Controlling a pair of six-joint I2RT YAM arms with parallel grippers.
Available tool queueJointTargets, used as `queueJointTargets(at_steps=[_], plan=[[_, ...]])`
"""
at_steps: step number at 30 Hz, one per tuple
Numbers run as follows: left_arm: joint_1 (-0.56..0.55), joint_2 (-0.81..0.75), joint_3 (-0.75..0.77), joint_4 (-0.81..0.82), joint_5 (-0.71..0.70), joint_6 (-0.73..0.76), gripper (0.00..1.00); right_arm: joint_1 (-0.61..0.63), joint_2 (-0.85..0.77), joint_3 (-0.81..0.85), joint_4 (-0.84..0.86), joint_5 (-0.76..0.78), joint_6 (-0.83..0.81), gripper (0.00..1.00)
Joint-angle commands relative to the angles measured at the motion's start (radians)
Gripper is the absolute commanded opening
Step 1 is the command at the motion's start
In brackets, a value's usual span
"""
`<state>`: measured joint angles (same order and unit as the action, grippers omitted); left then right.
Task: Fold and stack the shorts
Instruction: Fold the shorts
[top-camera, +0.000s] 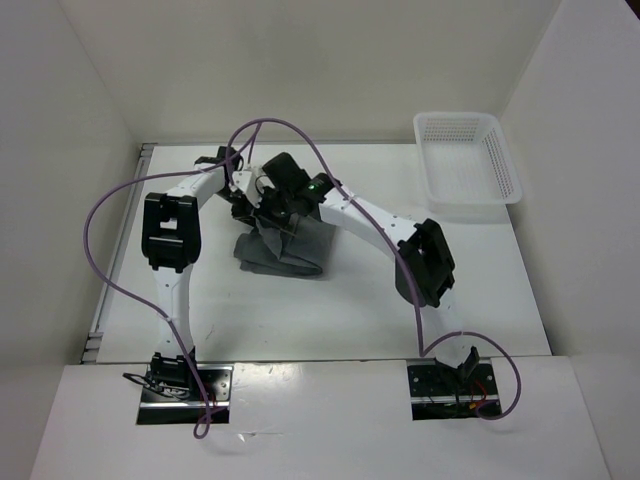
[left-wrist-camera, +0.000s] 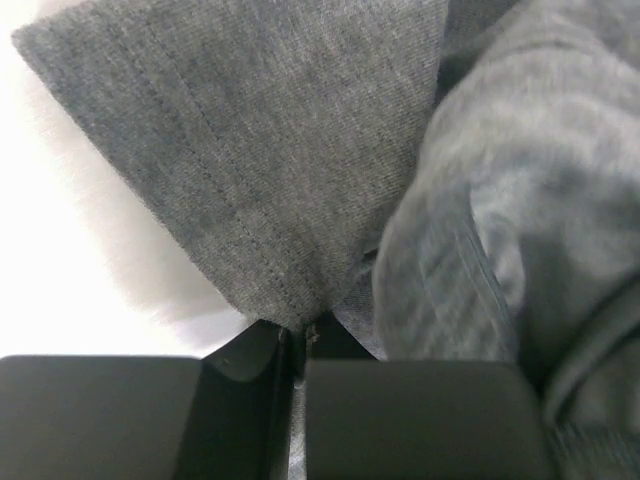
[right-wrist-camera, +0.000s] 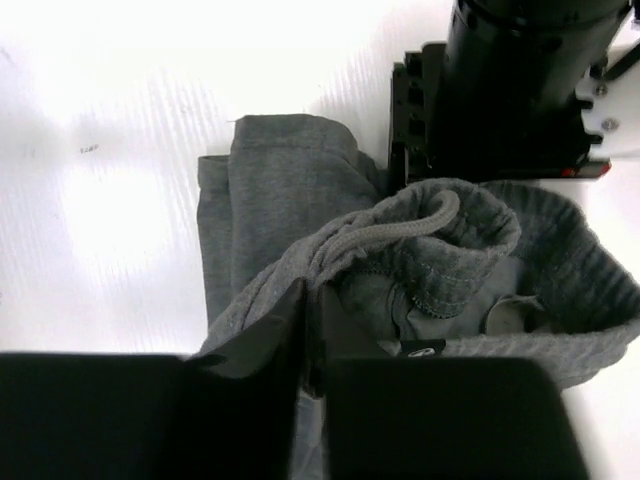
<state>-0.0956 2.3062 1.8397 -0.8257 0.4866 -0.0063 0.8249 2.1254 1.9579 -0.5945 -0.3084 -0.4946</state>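
The grey shorts (top-camera: 285, 252) hang bunched between both grippers over the middle of the white table (top-camera: 330, 310), with their lower part resting on it. My left gripper (left-wrist-camera: 297, 335) is shut on a hemmed leg corner of the shorts (left-wrist-camera: 260, 160). My right gripper (right-wrist-camera: 313, 300) is shut on the shorts' waistband (right-wrist-camera: 440, 250), right by the grey drawstring (right-wrist-camera: 385, 232). In the top view the left gripper (top-camera: 243, 205) and the right gripper (top-camera: 280, 215) are close together above the cloth. The rest of the shorts' shape is hidden in the folds.
A white perforated basket (top-camera: 466, 157) stands at the back right of the table. White walls close in the table at the left, back and right. The left arm's black wrist (right-wrist-camera: 520, 80) is close in front of the right wrist camera.
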Motion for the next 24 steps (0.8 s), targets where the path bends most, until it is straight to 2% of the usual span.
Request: queueJointTargets(at_steps=[1, 2, 5, 6, 8, 11, 13, 14, 15, 16, 17, 18, 19, 20, 21, 24], plan=[[0.000, 0.026, -0.019, -0.004, 0.000, 0.006, 0.02, 0.022, 0.004, 0.061, 0.064, 0.020, 0.037, 0.23], [0.000, 0.025, -0.019, -0.004, -0.015, 0.006, 0.07, 0.022, 0.014, 0.070, 0.074, 0.020, 0.037, 0.45], [0.000, 0.006, -0.031, 0.022, -0.140, 0.006, 0.19, 0.072, 0.015, 0.131, 0.075, 0.020, 0.037, 0.53], [0.000, 0.005, -0.031, 0.022, -0.164, 0.006, 0.26, 0.083, 0.015, 0.154, 0.075, 0.008, 0.056, 0.65], [0.011, -0.004, -0.031, 0.031, -0.194, 0.006, 0.35, 0.103, 0.015, 0.224, 0.075, -0.023, 0.118, 0.69], [0.030, -0.024, -0.031, 0.031, -0.226, 0.006, 0.48, 0.118, -0.018, 0.254, 0.085, -0.023, 0.184, 0.69], [0.042, -0.054, -0.031, 0.031, -0.247, 0.006, 0.54, 0.118, -0.076, 0.170, 0.085, 0.044, 0.185, 0.61], [0.052, -0.068, -0.031, 0.031, -0.275, 0.006, 0.63, 0.118, -0.102, 0.126, 0.097, 0.078, 0.174, 0.56], [0.053, -0.102, -0.031, 0.031, -0.290, 0.006, 0.67, 0.109, -0.131, 0.074, 0.116, 0.141, 0.165, 0.49], [0.063, -0.119, -0.031, 0.031, -0.304, 0.006, 0.74, 0.100, -0.190, -0.038, 0.130, 0.162, 0.165, 0.33], [0.079, -0.135, -0.031, 0.031, -0.327, 0.006, 0.81, 0.086, -0.220, -0.094, 0.149, 0.175, 0.175, 0.27], [0.088, -0.169, -0.022, 0.031, -0.327, 0.006, 0.94, 0.057, -0.248, -0.144, 0.159, 0.186, 0.206, 0.22], [0.099, -0.186, -0.013, 0.031, -0.338, 0.006, 1.00, 0.045, -0.293, -0.231, 0.168, 0.195, 0.223, 0.18], [0.108, -0.206, -0.004, 0.031, -0.329, 0.006, 1.00, 0.034, -0.314, -0.269, 0.185, 0.195, 0.240, 0.09], [0.117, -0.256, 0.016, 0.017, -0.329, 0.006, 1.00, 0.025, -0.329, -0.301, 0.185, 0.195, 0.252, 0.07], [0.099, -0.400, 0.027, 0.007, -0.225, 0.006, 1.00, 0.025, -0.349, -0.408, 0.220, 0.238, 0.252, 0.06]])
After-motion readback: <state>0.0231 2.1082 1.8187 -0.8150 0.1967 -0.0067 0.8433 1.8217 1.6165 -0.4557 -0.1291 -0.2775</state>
